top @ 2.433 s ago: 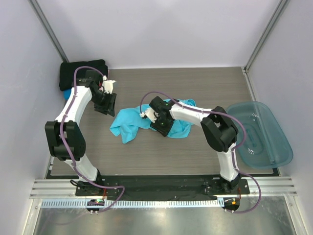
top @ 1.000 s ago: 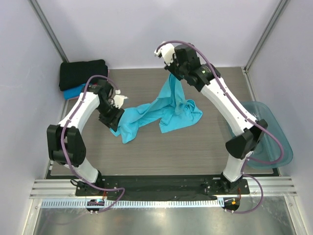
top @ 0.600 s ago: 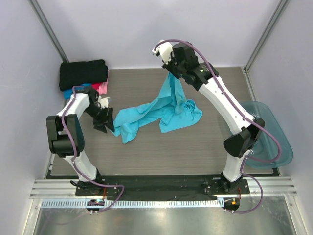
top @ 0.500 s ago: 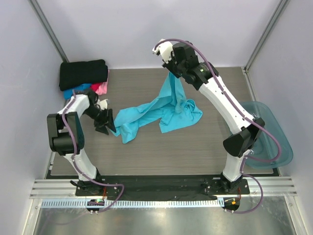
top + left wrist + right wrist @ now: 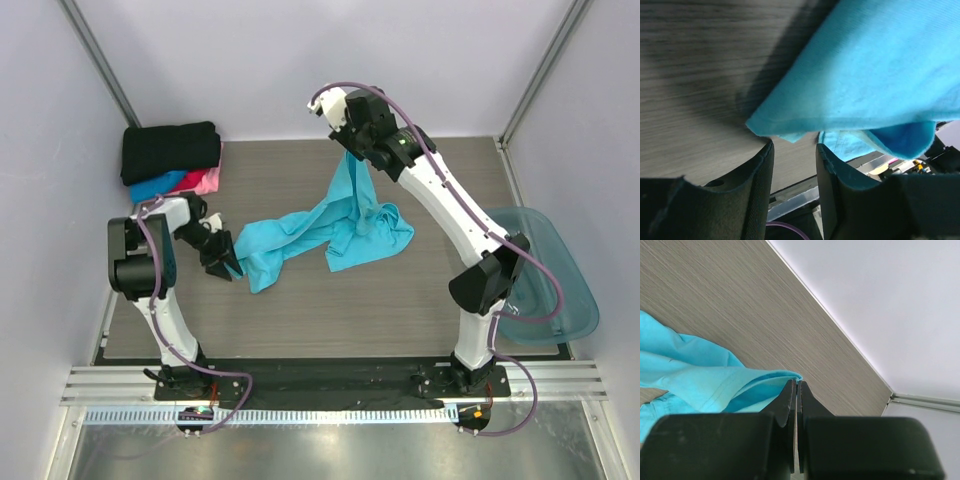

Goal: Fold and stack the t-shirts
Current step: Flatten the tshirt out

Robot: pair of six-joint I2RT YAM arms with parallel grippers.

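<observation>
Unfurling step: my right jaws, clamped on an edge of the turquoise t-shirt (image 5: 335,222), hold it raised at far centre, the rest trailing on the counter (image 5: 400,300); my left jaws, parted and empty at its left corner, should next close there.

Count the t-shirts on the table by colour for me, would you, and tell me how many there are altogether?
1 turquoise t-shirt, unfolded, one end lifted off the table
1 black t-shirt, folded, on top of the pile
1 blue t-shirt, folded, under the black
1 red t-shirt, folded, under the black
1 pink t-shirt, folded, under the black
Total: 5 t-shirts
</observation>
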